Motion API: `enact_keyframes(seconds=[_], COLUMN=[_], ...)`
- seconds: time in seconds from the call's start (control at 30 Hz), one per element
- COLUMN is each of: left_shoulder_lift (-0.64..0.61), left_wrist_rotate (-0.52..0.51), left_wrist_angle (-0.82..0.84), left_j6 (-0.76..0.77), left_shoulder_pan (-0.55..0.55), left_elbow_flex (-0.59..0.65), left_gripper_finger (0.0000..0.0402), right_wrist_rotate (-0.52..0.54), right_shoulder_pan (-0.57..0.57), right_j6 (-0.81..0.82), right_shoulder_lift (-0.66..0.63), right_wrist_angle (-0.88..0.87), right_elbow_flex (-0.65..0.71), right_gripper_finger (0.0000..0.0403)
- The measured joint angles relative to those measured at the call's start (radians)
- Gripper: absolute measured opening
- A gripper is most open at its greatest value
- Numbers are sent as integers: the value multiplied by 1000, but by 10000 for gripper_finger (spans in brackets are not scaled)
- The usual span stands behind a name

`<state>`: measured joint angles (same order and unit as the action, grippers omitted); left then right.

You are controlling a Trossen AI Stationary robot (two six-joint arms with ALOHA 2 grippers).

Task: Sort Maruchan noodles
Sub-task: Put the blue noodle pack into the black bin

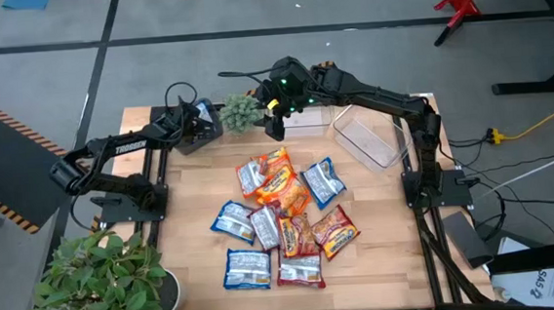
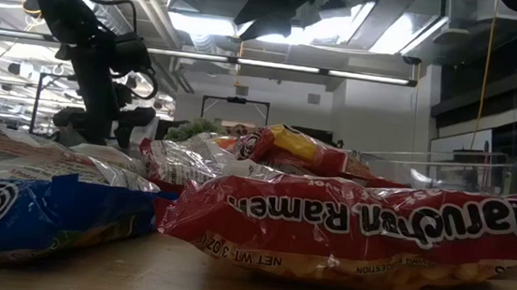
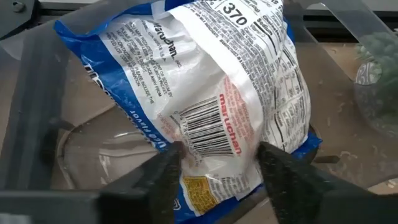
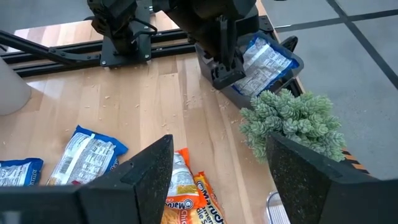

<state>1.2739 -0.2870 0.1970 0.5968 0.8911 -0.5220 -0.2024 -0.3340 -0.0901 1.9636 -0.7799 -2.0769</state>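
Presently, left hand (image 1: pixel 200 124) at the far left of the tabletop (image 1: pixel 382 255), over a dark bin (image 3: pixel 93 149), fingers (image 3: pixel 163 171) closed on a blue-and-white packet (image 3: pixel 205 93) with barcode side showing; packet half inside the bin, tilted. Right hand (image 1: pixel 275 124) reaching across to the far middle, just right of the plant (image 1: pixel 240 112), hovering above the wood with fingers (image 4: pixel 146 168) spread wide and gripping nothing. Second bin (image 1: pixel 366 136) at far right, beside the right arm, tipped at an angle; a third bin, clear, just right of the right hand. Remaining packets in a loose pile (image 1: pixel 283 216) at mid-tabletop, overlapping: orange ones (image 1: pixel 277 179) at the far side of the pile, a blue one (image 1: pixel 323 181) to their right, a red one (image 1: pixel 334 231) nearer on the right, another blue (image 1: pixel 233 220) on the left, a blue (image 1: pixel 247 268) and a red (image 1: pixel 300 269) at the near edge. From table height, a red packet (image 2: pixel 363 234) lying close with lettering upside down, a blue one (image 2: pixel 37 210) to its left. Larger potted plant (image 1: pixel 95 285) at the near left corner.
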Motion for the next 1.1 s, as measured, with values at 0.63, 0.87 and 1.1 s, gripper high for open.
enact_keyframes(seconds=[0.63,0.87,1.1], left_shoulder_lift=[-172,-180,-179], left_wrist_rotate=[262,156,55], left_wrist_angle=[6,11,-68], left_j6=[184,138,40], left_shoulder_pan=[-28,-28,3], left_elbow_flex=[0,0,-1], left_gripper_finger=[2,25,53], right_wrist_rotate=[3,2,0], right_shoulder_pan=[0,0,0], right_j6=[-20,-20,-20], right_shoulder_lift=[0,0,0], right_wrist_angle=[0,0,-8], right_elbow_flex=[0,0,0], right_gripper_finger=[241,241,241])
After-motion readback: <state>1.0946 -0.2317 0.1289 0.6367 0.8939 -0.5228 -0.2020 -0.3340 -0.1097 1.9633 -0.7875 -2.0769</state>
